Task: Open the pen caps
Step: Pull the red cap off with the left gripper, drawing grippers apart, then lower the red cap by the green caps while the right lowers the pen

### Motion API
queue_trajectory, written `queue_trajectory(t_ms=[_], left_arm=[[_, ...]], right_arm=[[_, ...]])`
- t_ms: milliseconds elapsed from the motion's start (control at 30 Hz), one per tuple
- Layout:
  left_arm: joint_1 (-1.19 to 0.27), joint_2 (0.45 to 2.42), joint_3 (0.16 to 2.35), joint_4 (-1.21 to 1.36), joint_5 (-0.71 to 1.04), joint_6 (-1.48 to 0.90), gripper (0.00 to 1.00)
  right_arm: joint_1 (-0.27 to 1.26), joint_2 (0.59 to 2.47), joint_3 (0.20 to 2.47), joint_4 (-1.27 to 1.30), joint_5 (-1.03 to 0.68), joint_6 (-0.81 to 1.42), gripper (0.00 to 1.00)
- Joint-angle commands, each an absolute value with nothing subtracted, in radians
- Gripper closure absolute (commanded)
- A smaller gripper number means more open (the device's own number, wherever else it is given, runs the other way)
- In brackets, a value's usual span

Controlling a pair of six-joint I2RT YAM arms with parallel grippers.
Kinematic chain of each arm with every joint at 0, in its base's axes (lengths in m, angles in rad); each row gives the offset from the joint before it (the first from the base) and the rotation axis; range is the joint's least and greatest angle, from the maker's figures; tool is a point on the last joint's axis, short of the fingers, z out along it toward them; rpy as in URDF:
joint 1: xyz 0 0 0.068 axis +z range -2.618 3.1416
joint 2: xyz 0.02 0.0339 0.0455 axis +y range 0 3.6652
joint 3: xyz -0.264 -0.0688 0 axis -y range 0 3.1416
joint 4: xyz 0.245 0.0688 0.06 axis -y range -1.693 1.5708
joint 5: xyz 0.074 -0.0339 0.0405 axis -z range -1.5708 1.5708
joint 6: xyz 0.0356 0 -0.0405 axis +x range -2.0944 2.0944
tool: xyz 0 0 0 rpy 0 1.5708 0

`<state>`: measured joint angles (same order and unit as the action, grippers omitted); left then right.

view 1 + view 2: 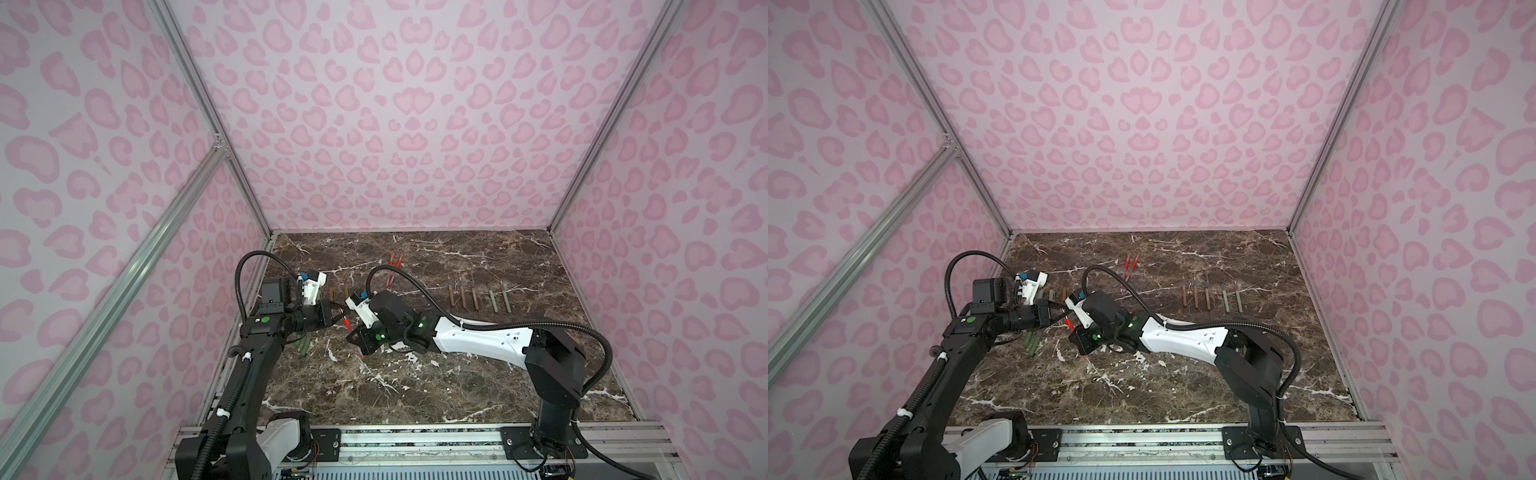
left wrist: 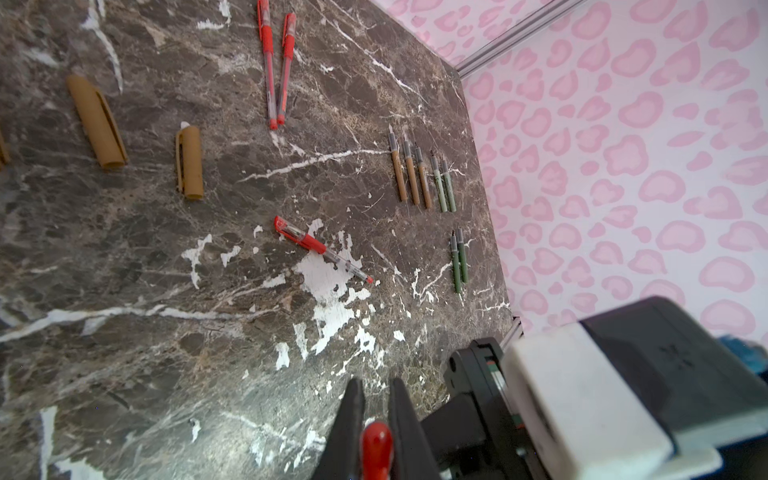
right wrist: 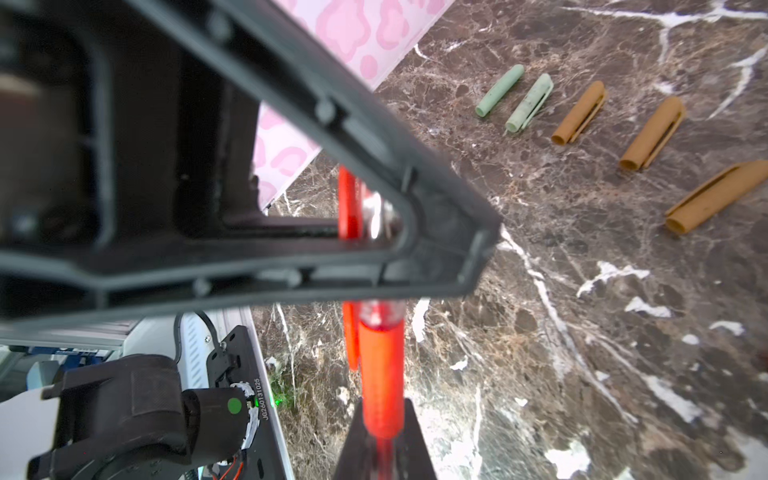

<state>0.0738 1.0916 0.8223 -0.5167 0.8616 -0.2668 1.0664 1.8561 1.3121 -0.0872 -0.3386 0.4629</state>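
Both my pincers clench one red pen (image 1: 345,321) held off the marble: left gripper (image 2: 376,436) on its cap (image 2: 376,446), right gripper (image 3: 380,440) on the barrel; its long axis bridges them, so I expect to pull apart along it.

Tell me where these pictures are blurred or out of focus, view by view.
Right wrist view: the left gripper's black frame fills the near field, soft; the tan caps sharp. Left wrist view: the red cap and the white camera housing blurred. Both top views: evenly lit, walls bowed.
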Motion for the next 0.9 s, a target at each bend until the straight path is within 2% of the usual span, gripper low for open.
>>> queue_trajectory(t_ms=[0,233,467,867], left_arm=[[0.089,1.091,0.863,-0.404,0.81,-0.246,0.96],[0.092,1.111,0.868,-0.429,0.752,-0.209,0.96],[0.091,1.14,0.854,-0.504,0.596,-0.103,0.97],[0.06,1.28,0.871,-0.679,0.396,0.092,0.97]], right_arm=[[1.071,1.83,1.204,-0.265,-0.291,0.531,1.0],[1.063,1.741,1.146,-0.293,-0.232,0.53,1.0],[1.021,1.645,1.103,-0.345,-0.171,0.541,1.0],[0.868,1.472,0.993,-0.47,-0.099,0.577,1.0]])
